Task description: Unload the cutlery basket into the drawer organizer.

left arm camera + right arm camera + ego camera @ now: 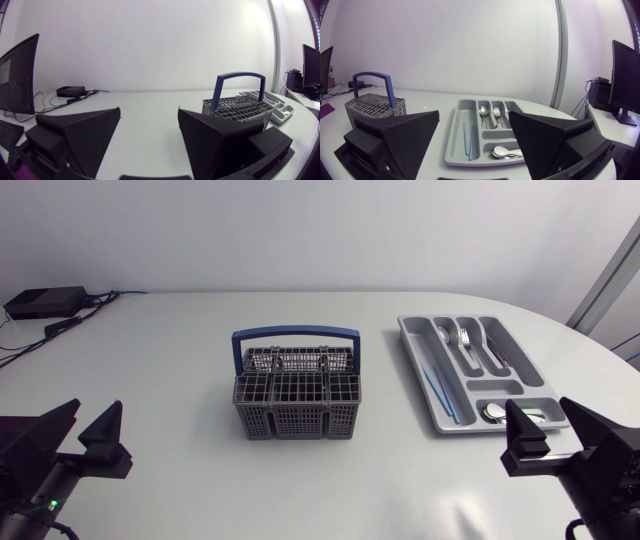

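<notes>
The grey cutlery basket (297, 418) with a blue handle (296, 334) stands at the table's middle; no cutlery sticks out of it. To its right lies the grey drawer organizer (414, 365), holding blue chopsticks (440, 388), forks and spoons (465, 338) and one more spoon (496, 412). My left gripper (92, 412) is open at the near left, far from the basket. My right gripper (540, 408) is open at the organizer's near end. In the left wrist view the gripper (149, 112) is empty, with the basket (240, 114) ahead to one side. In the right wrist view the gripper (474, 117) is empty, with the organizer (452, 145) straight ahead.
A small black box (45, 302) with cables sits at the table's far left corner, also seen in the left wrist view (70, 91). Bare white tabletop (180, 360) lies between the left gripper and the basket.
</notes>
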